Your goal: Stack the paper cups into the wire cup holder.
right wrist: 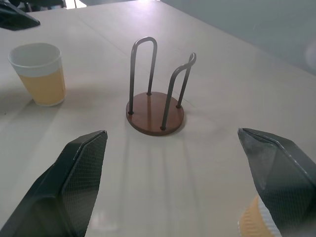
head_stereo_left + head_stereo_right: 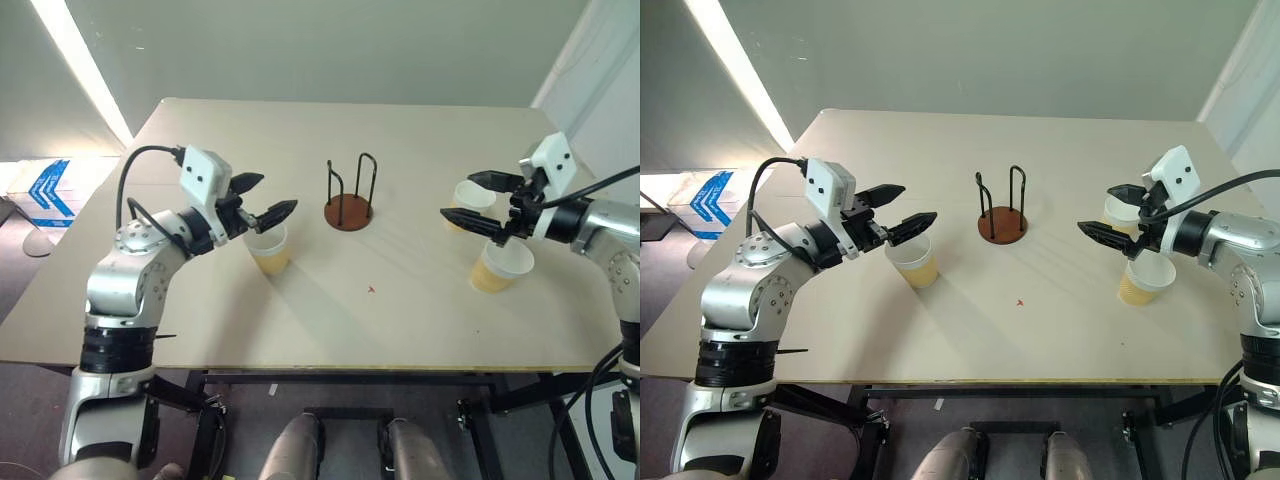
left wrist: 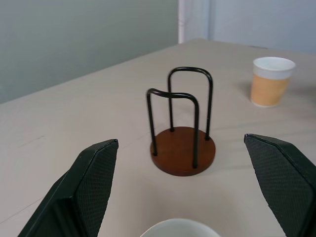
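Cups sit upright on the table (image 2: 300, 330), none in the holder. Nearest its front edge, toward the right side, stands one cup (image 2: 497, 268) under the right gripper (image 2: 470, 200), whose fingers are spread wide and hold nothing. Over on the left, a second cup (image 2: 268, 248) stands just below the left gripper (image 2: 262, 198), also spread wide and empty. Mid-table between them is the wire holder (image 2: 348, 208), empty. A third cup (image 2: 470, 198) stands behind the right gripper, a little left of the front cup.
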`<control>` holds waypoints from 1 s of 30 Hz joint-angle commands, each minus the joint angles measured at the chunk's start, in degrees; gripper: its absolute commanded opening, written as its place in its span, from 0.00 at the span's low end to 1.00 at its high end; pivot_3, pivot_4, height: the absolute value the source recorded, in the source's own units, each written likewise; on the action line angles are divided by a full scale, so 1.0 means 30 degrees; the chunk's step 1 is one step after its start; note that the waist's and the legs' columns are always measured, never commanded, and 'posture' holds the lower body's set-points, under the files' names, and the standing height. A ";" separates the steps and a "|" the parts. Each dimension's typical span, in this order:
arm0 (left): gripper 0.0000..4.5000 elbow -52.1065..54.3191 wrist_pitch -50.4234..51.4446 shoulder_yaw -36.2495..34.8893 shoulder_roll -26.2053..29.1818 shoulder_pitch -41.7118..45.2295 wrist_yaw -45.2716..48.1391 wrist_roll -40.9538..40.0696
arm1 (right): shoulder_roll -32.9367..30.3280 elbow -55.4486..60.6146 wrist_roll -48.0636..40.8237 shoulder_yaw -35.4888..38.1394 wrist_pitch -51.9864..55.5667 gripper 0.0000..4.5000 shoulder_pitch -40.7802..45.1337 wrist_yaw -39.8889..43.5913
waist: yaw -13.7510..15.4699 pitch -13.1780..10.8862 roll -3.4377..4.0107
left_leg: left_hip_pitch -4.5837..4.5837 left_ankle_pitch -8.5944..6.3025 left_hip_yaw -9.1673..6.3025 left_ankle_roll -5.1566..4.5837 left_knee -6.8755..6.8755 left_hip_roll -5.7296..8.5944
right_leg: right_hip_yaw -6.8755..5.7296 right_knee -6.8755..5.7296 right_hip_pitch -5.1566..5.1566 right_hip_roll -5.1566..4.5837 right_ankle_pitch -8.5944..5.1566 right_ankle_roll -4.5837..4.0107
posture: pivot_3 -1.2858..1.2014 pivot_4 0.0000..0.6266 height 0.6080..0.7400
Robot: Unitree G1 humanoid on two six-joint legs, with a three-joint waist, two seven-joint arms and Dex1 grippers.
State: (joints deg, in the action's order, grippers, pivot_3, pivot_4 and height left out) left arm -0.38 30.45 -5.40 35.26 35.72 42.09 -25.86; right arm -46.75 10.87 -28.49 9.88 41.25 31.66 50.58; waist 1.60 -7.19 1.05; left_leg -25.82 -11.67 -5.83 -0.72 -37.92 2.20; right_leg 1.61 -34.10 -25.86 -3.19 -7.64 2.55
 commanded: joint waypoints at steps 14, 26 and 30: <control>1.00 -0.2193 -0.0674 0.1030 -0.0726 0.2205 0.1013 0.1379 | -0.0856 0.3450 -0.3144 0.2218 0.2206 0.99 -0.1136 -0.0807 | -0.0025 -0.0004 -0.0007 | -0.0003 0.0040 0.0004 -0.0064 -0.0002 0.0005 | 0.0009 0.0012 0.0003 0.0002 -0.0001 0.0031 | 0.52 0.24 1.00; 1.00 -0.3510 -0.0481 0.1705 -0.1046 0.3112 0.0557 0.2581 | -0.0739 0.3211 -0.3347 0.1882 0.2202 0.99 -0.0836 -0.1457 | -0.0010 -0.0004 -0.0007 | -0.0009 0.0064 0.0005 -0.0100 -0.0005 0.0008 | 0.0011 0.0019 0.0005 0.0001 0.0016 0.0075 | 0.52 0.24 1.00; 1.00 -0.4375 -0.0320 0.2352 -0.1376 0.3964 0.0414 0.3273 | -0.0721 0.3275 -0.3359 0.1841 0.2213 0.99 -0.0726 -0.1583 | 0.0039 -0.0004 -0.0007 | -0.0015 0.0065 0.0006 -0.0107 -0.0014 0.0014 | 0.0014 0.0025 0.0008 -0.0003 0.0018 0.0082 | 0.52 0.24 1.00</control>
State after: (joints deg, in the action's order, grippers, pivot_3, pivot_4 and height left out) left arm -13.30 29.56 1.45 31.33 45.35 43.38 -16.72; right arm -48.28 19.42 -38.00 14.59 48.53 28.19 46.39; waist 1.72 -7.21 1.03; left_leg -25.87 -11.47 -5.81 -1.05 -37.97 2.24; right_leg 1.65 -34.03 -25.84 -3.21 -7.58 2.81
